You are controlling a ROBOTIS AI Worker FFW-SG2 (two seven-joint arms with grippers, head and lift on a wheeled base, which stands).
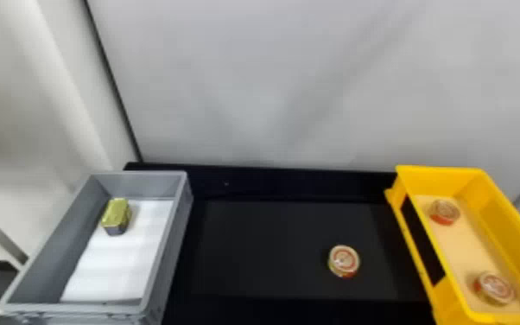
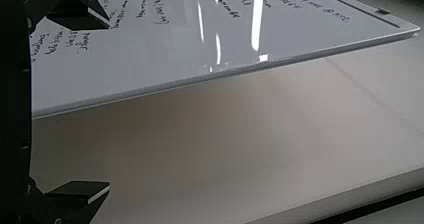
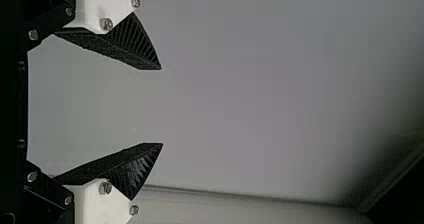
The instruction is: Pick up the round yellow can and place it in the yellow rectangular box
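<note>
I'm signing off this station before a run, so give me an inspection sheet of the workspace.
Surface: black table, a box on either side
Job's things: can on the table, left of the yellow box
Clutter: grey box holding a gold tin; second can and third can inside the yellow box
Grippers: left gripper and right gripper open, holding nothing
Cables: nothing seen
Surroundings: whiteboard with writing; pale wall behind table

To my left, a bin [image 1: 142, 186] holds a tin [image 1: 116, 215] toward its far end; to my right, a box [image 1: 505, 229] holds a far can [image 1: 444, 212] and a near can [image 1: 494, 287]. Between bin and box, another can [image 1: 344, 260] sits on the table [image 1: 267, 250], nearer the box.
</note>
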